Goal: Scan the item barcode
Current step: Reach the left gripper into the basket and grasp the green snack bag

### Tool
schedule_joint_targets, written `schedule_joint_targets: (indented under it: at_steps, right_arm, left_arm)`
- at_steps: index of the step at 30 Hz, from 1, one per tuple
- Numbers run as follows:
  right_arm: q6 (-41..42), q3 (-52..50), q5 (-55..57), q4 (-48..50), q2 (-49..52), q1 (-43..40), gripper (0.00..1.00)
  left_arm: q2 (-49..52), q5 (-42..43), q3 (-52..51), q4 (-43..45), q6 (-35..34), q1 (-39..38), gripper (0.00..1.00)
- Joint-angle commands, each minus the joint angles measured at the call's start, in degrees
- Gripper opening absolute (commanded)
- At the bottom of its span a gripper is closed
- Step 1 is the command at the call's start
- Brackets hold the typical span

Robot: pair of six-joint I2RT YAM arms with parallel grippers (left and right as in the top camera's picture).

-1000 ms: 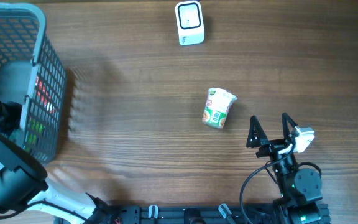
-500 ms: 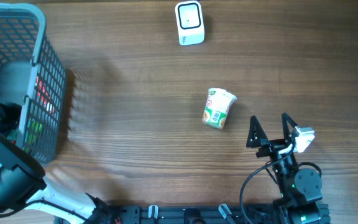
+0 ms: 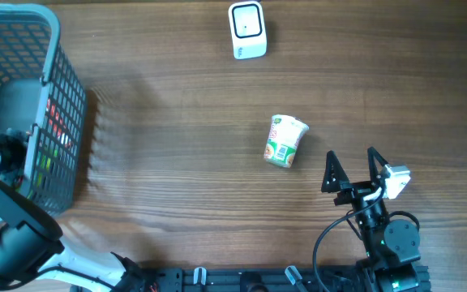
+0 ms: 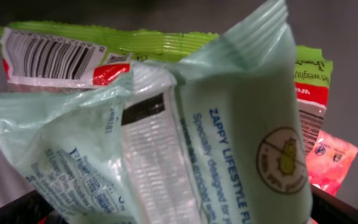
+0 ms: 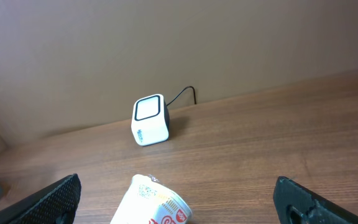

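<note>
At the overhead view's left edge, inside the grey mesh plastic basket (image 3: 62,113), the left gripper (image 4: 179,214) hangs open over a pale green plastic pouch (image 4: 229,124). Closing here could pinch the green-and-red packet (image 4: 55,56) behind as well. The right gripper (image 3: 351,158), also open, idles lower right.

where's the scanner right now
In the overhead view the scanner stands at the far edge of the table, near the middle, beyond the noodle cup and right of the basket.
</note>
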Motion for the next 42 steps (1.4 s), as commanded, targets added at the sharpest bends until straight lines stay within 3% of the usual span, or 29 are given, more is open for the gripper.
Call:
schedule_joint_targets:
  at_steps: [1, 3, 7, 32, 34, 36, 40, 42]
  right_arm:
    - [0.59, -0.07, 0.20, 0.31, -0.22, -0.24, 1.00]
    - [0.59, -0.07, 0.17, 0.28, -0.15, -0.24, 1.00]
    - [0.59, -0.07, 0.20, 0.28, -0.15, -0.24, 0.99]
    - [0.61, -0.07, 0.20, 0.28, -0.15, -0.24, 1.00]
    - [0.57, -0.07, 0.17, 0.28, -0.15, -0.24, 1.00]
    - [0.61, -0.07, 0.20, 0.28, -0.15, -0.24, 1.00]
    - [0.59, -0.07, 0.17, 0.28, -0.15, -0.24, 0.99]
    - [0.61, -0.07, 0.17, 0.28, -0.15, -0.24, 1.00]
  left_arm:
    - [2.78, 10.93, 1.60, -4.76, 0.28, -1.42, 1.00]
    - [1.16, 10.21, 2.56, -5.70, 0.31, -1.42, 1.00]
    - [1.53, -0.02, 1.99, -7.85, 1.49, -1.42, 1.00]
    - [16.02, -0.26, -1.09, -5.18, 3.10, -1.42, 1.00]
    - [16.61, -0.26, -1.09, -4.66, 3.10, -1.42, 0.89]
    - [16.61, -0.24, -1.09, -4.31, 3.10, -1.42, 0.40]
    - [16.48, 0.46, -1.01, -4.66, 3.15, -1.42, 0.19]
    - [15.52, 0.42, 0.92, -6.86, 3.15, -1.42, 0.16]
